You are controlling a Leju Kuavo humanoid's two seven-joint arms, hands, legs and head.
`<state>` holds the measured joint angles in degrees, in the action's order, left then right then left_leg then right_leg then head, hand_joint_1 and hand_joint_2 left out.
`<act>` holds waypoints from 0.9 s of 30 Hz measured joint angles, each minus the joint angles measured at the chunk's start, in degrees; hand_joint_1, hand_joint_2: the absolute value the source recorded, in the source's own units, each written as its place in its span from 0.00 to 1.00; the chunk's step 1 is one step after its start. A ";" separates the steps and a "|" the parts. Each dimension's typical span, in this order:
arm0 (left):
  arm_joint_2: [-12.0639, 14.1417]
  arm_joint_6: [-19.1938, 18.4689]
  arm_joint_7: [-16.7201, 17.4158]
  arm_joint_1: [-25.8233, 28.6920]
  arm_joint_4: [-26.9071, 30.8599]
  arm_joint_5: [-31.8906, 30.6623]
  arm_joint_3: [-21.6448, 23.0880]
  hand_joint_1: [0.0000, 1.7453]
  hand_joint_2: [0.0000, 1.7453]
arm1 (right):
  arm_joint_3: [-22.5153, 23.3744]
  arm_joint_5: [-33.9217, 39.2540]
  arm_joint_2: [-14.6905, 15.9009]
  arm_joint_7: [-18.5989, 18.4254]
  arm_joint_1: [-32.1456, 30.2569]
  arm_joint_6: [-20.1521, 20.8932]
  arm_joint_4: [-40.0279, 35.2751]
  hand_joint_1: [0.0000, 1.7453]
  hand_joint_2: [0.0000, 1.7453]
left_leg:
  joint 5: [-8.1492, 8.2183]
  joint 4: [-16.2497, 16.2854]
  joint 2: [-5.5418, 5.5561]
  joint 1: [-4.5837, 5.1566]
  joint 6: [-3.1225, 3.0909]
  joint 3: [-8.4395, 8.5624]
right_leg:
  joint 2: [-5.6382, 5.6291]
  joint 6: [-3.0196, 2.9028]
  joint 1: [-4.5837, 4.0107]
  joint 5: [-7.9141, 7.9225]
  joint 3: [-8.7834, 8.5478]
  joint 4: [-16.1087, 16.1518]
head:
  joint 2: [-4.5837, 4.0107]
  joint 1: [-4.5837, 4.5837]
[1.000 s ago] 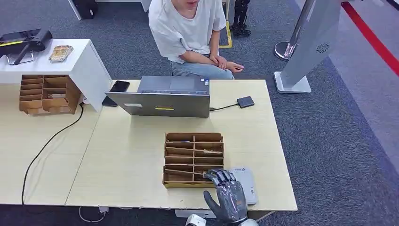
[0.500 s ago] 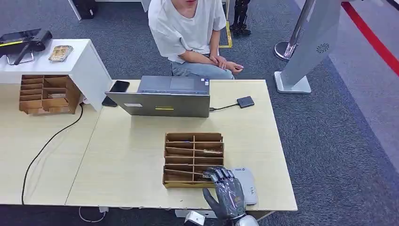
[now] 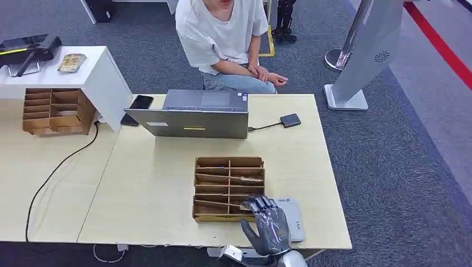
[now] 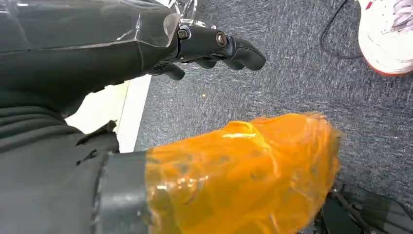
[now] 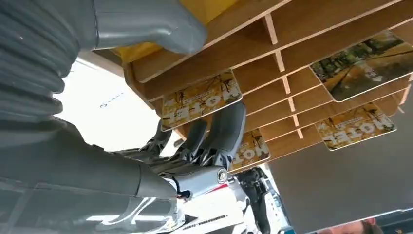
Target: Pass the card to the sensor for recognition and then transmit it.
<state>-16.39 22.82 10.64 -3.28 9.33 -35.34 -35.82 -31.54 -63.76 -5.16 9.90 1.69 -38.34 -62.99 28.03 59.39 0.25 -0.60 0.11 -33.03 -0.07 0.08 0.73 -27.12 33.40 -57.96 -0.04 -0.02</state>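
A wooden card rack (image 3: 229,188) stands on the table's near part, with hotel cards lying in several slots. My right hand (image 3: 268,225) reaches into its nearest right slot. In the right wrist view the dark fingers (image 5: 221,131) lie against the underside of a yellow hotel card (image 5: 201,98), while the thumb (image 5: 146,22) stays on the other side of the rack's front board. Nothing is pinched. A flat white device (image 3: 293,216) lies beside this hand. A small black box (image 3: 290,120) is wired to the laptop (image 3: 192,114). My left hand (image 4: 214,46) hangs over the carpet, fingers loosely bent, holding nothing.
A person (image 3: 222,33) sits behind the table, hands resting in the lap. A phone (image 3: 141,102) lies left of the laptop. A second wooden rack (image 3: 53,111) stands on the left table. A grey floor stand (image 3: 362,55) rises at the right.
My right hand has crept a little forward and left, so its fingers now reach further into the rack's near right slot. Everything else has stayed where it was.
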 joint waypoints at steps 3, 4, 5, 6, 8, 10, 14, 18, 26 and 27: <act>0.00 -0.02 0.00 0.00 0.00 -0.09 0.00 0.00 0.00 | 0.33 0.09 -0.20 0.24 0.26 0.00 0.42 0.50 1.00 | 0.00 0.00 0.00 0.00 0.00 0.00 | 0.00 0.00 0.00 0.00 0.00 0.00 | 0.00 0.00; 0.02 -0.04 0.00 0.00 0.00 -0.17 0.00 0.00 0.00 | 0.52 0.09 -0.28 0.35 0.33 0.00 0.57 0.50 1.00 | 0.00 0.00 0.00 0.00 0.00 0.00 | 0.00 0.00 0.00 0.00 0.00 0.00 | 0.00 0.02; 0.00 -0.07 0.00 0.00 0.00 -0.20 0.00 0.00 0.00 | 0.63 0.09 -0.39 0.44 0.42 0.00 0.70 0.76 1.00 | 0.00 0.00 0.00 0.00 0.00 0.00 | 0.00 0.00 0.00 0.00 0.00 0.00 | 0.00 0.00; 0.02 -0.11 0.00 0.00 0.00 -0.26 0.00 0.00 0.00 | 0.72 0.07 -0.48 0.46 0.54 0.00 0.83 0.76 1.00 | 0.00 0.00 0.00 0.00 0.00 0.00 | 0.00 0.00 0.00 0.00 0.00 0.00 | 0.00 0.00; 0.02 -0.17 0.00 0.00 0.00 -0.44 0.00 0.00 0.00 | 1.09 -0.15 -0.68 0.96 0.71 0.00 1.07 0.84 1.00 | 0.00 0.00 0.01 0.00 0.00 0.00 | 0.00 0.00 0.00 0.00 -0.01 0.00 | 0.00 0.02; 0.02 -0.17 0.00 0.01 0.00 -0.50 0.00 0.00 0.00 | 1.68 -0.35 -0.96 1.27 0.95 0.00 1.18 0.88 1.00 | 0.00 0.00 0.01 0.01 0.00 0.01 | 0.00 0.00 0.00 0.00 -0.01 0.00 | 0.00 0.00; 0.02 -0.20 0.00 0.01 0.00 -0.68 0.00 0.00 0.00 | 2.78 -1.22 -1.38 2.25 1.04 0.00 1.18 0.93 1.00 | 0.00 0.01 0.01 0.01 0.00 0.01 | 0.00 0.00 0.00 0.00 -0.02 0.00 | 0.00 0.00; 0.02 -0.20 0.00 0.00 0.00 -0.76 -0.02 0.00 0.00 | 3.72 -1.79 -1.75 2.64 1.07 0.00 1.14 0.97 1.00 | 0.00 0.01 0.00 0.01 0.00 0.01 | 0.00 0.00 0.00 0.00 -0.01 0.00 | 0.00 0.00; 0.02 -0.20 0.00 0.01 0.00 -1.05 -0.33 0.00 0.00 | 6.34 -3.56 -2.89 5.33 0.16 0.00 0.26 1.00 1.00 | 0.00 0.00 0.00 0.00 0.00 0.01 | 0.00 0.00 0.00 0.00 -0.01 0.00 | 0.00 0.00; 0.02 -0.20 0.00 0.01 0.00 -1.12 -0.44 0.00 0.00 | 6.69 -3.91 -3.06 5.84 -0.05 0.00 0.00 1.00 1.00 | 0.00 0.00 0.00 0.00 0.00 0.01 | 0.00 0.00 0.00 0.00 -0.01 0.00 | 0.00 0.00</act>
<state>-16.37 22.62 10.64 -3.27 9.33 -36.46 -36.26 -24.85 -67.67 -8.22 15.74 1.65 -38.34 -62.99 28.02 59.40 0.26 -0.59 0.11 -33.02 -0.07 0.08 0.73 -27.12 33.39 -57.96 -0.04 -0.02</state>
